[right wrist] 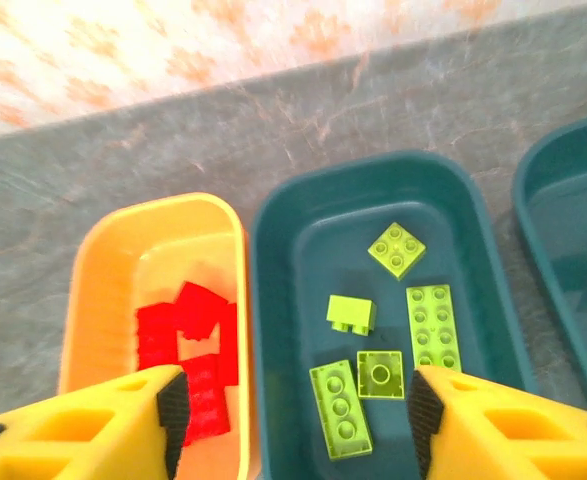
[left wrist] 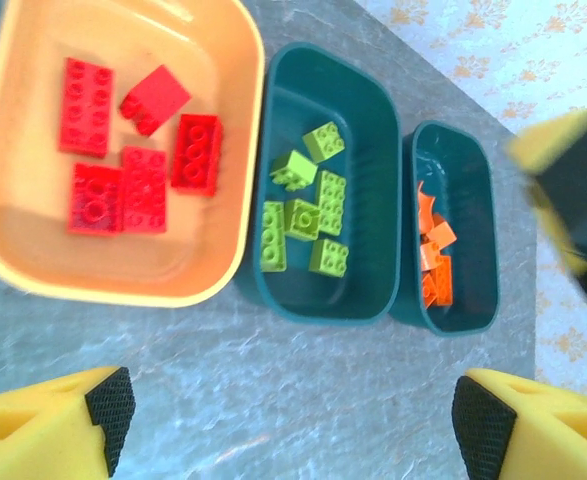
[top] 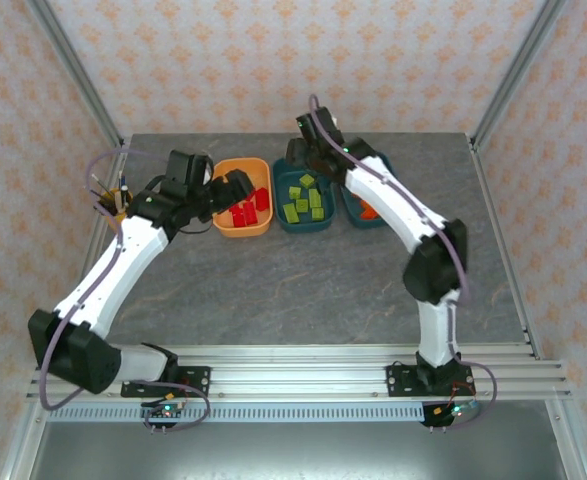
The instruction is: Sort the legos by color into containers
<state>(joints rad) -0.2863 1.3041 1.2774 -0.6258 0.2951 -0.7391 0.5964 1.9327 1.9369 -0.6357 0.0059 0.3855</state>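
We open on the wrist views, and both arms are up over the row of tubs at the top of the overhead frame. The left gripper [left wrist: 293, 425] hangs with its jaws spread wide and nothing but grey table [left wrist: 273, 380] between the black pads [left wrist: 109, 404], which sit in the bottom corners of its view.

Above those pads we see all three containers side by side. The light orange tub [left wrist: 241, 70] fills the upper left and holds the red bricks [left wrist: 123, 150]; we count five, lying flat and bunched together. Just beside it, at centre, the middle teal tub [left wrist: 365, 120] carries the lime green bricks [left wrist: 308, 215], six of them. Further right, the right-hand teal tub [left wrist: 465, 180] holds the orange bricks [left wrist: 435, 255] in a small heap; how many, we cannot tell.

Over to the right gripper [right wrist: 298, 425]: its jaws are parted too and hold nothing. Its yellow fingers [right wrist: 493, 430] frame the bottom of that view, over the near ends of the orange and middle teal tubs.

From above, the tubs sit touching or nearly so in one line across the upper middle. A small yellow pen cup [top: 116, 207] stands well apart at the left edge of the table.
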